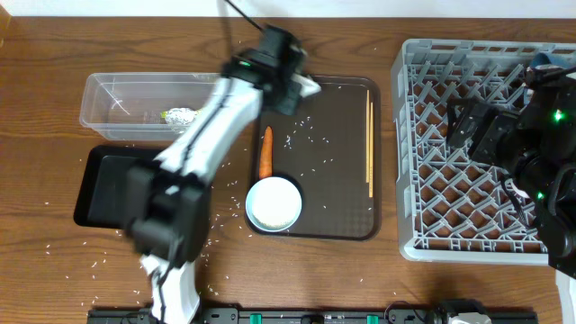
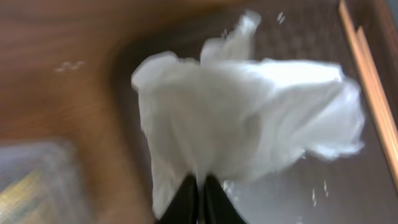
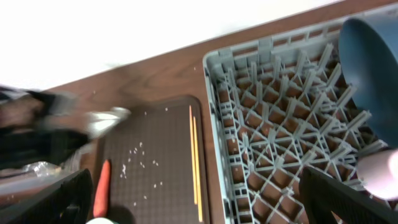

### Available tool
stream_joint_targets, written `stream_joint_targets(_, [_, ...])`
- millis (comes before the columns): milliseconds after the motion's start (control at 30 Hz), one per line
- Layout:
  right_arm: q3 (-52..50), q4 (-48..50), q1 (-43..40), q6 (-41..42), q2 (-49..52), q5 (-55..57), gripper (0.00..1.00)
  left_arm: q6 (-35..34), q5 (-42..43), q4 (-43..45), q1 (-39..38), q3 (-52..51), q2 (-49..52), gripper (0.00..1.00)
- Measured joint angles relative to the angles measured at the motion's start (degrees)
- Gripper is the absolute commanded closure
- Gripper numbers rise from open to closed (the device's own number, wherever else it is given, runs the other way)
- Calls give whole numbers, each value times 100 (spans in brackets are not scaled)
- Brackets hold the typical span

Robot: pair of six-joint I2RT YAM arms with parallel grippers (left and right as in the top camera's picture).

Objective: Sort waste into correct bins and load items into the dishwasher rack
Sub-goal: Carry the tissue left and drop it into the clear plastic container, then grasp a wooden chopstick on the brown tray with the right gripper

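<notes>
One dishwasher rack (image 1: 423, 236), one dark-blue dish (image 3: 367, 56) in it, is overhung by the right gripper (image 3: 194, 180), jaws apart. One serving tray (image 1: 333, 193) is loaded with one white bowl (image 1: 274, 203), two chopsticks (image 1: 369, 144), one carrot (image 1: 266, 151) and rice (image 1: 292, 139). Two bins lie left: clear tub (image 1: 99, 90) holding one foil lump (image 1: 180, 116), black tray (image 1: 99, 193) partly hidden by the left arm (image 1: 211, 130). One white tissue (image 2: 249, 118) is clamped in the left gripper (image 2: 199, 186) over the serving tray's corner.

Brown wooden table (image 1: 45, 81), plain white backdrop (image 3: 124, 25) beyond.

White tissue (image 2: 249, 118), orange carrot (image 1: 265, 153), dark-blue dish (image 3: 373, 56), grey lattice-patterned rack (image 1: 405, 180), brown serving tray (image 1: 333, 198).
</notes>
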Motion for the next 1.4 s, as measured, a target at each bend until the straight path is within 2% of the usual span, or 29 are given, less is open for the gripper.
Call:
stream_joint_targets(167, [0, 133, 0, 4, 0, 2, 1, -2, -356, -776, 881, 70, -935, 94])
stream_joint_targets(333, [0, 184, 0, 7, 0, 2, 1, -24, -483, -1082, 1681, 57, -780, 94])
stream_joint_targets(467, [0, 195, 0, 11, 0, 0, 1, -24, -444, -1084, 2000, -26, -503, 94])
stream_joint_targets(500, [0, 195, 0, 11, 0, 2, 1, -24, -428, -1086, 2035, -42, -461, 90])
stream_joint_targets(533, [0, 195, 0, 11, 0, 0, 1, -20, -424, -1088, 2048, -55, -435, 78])
stream_joint_targets(567, [0, 192, 0, 11, 0, -2, 1, -4, -413, -1097, 2052, -63, -428, 51])
stream_joint_targets(600, [0, 192, 0, 11, 0, -7, 1, -37, -387, -1102, 2052, -66, -428, 35])
stream_joint_targets(633, [0, 192, 0, 13, 0, -35, 1, -50, -378, -1121, 2050, -66, -428, 31])
stream_joint_targets(967, [0, 76, 70, -175, 162, -706, 1, -162, -26, -1725, 2044, -66, -634, 30])
stream_joint_targets(1033, [0, -4, 234, -289, 358, -758, 5, -173, 210, -1797, 2044, -63, -918, 30])
stream_joint_targets(1100, [2, -81, 516, -382, 702, -754, 7, -173, 472, -1825, 2041, -59, -1381, 30])
stream_joint_targets(1167, [2, -87, 800, -455, 1123, -680, 21, -175, 721, -1873, 2041, -37, -1906, 30])
stream_joint_targets(1200, [2, -81, 957, -503, 1368, -588, 24, -177, 817, -1915, 2041, -13, -2188, 30])
stream_joint_targets(1267, [4, -37, 1241, -463, 1917, -306, 24, -195, 964, -2013, 2041, 52, -2767, 30])
stream_joint_targets(1400, [4, 173, 1539, -262, 3012, 232, 23, -227, 1110, -2218, 2041, 120, -3665, 21])
